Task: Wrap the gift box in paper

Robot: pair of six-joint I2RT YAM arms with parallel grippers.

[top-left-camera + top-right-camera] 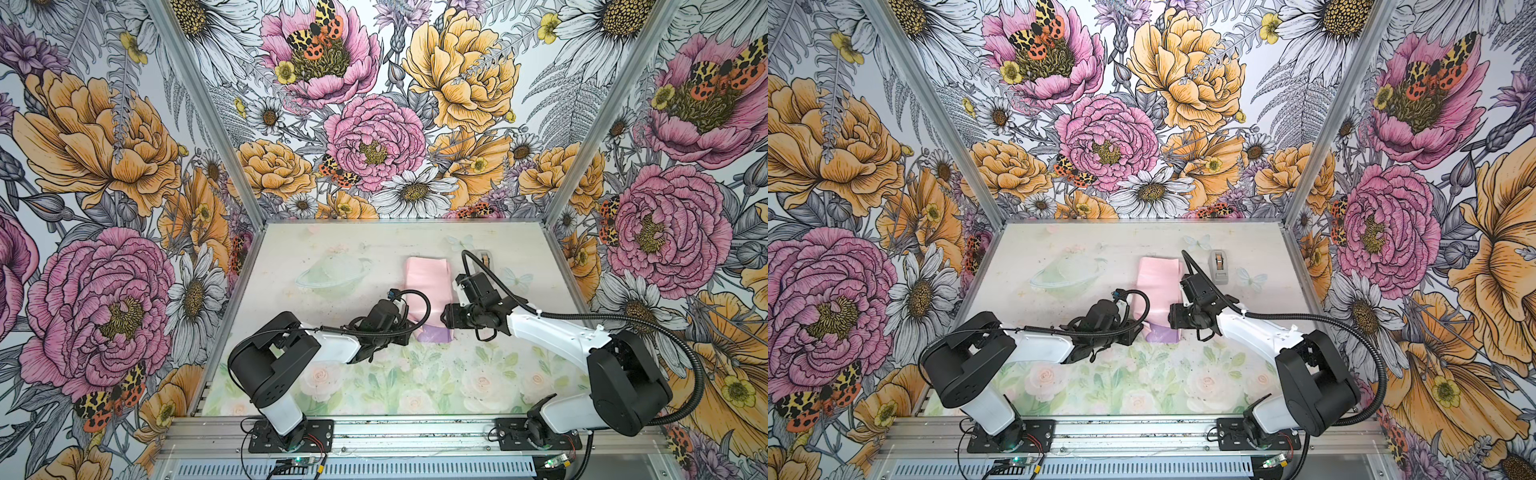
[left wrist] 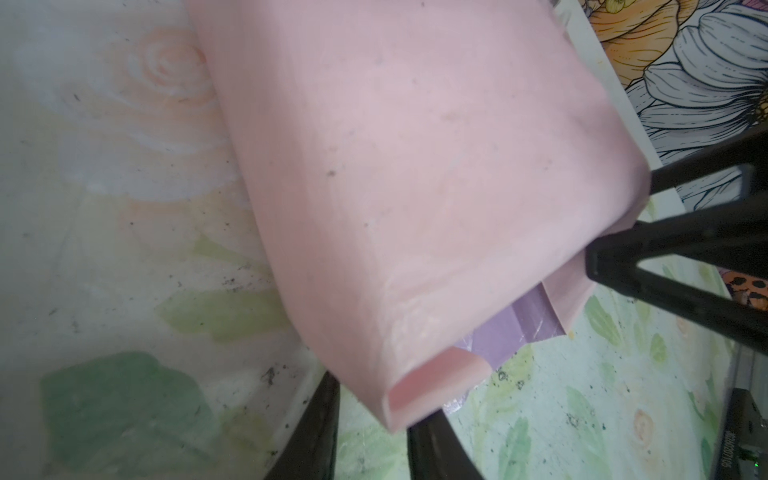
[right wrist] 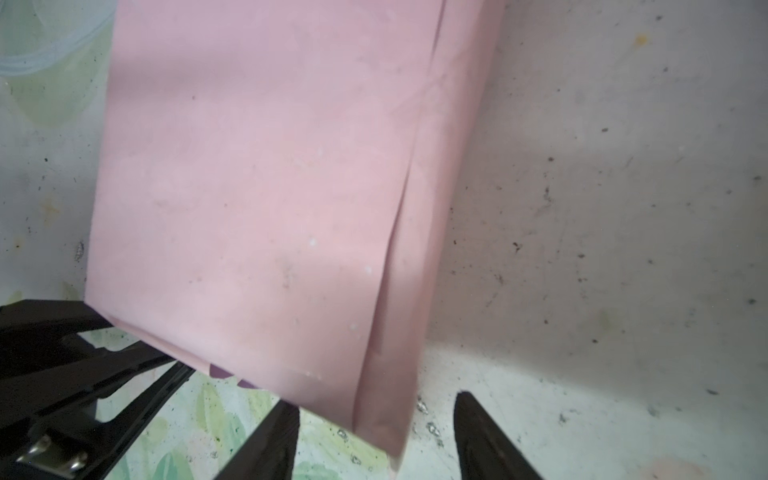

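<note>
Right wrist view: the right pincer (image 3: 376, 399) stood wide, straddling the near corner of the paper (image 3: 266, 187), apparently clear of both tips. The left pincer (image 2: 370, 415) was narrow at the folded lip; pinched or not, I couldn't tell. The paper lay mid-table (image 1: 332, 249) as a long pink bundle, lilac peeking out at the near end. The gift box was hidden, presumably inside. I judged the sheet light, limp and springy. Best taken at the loose near flaps.
</note>
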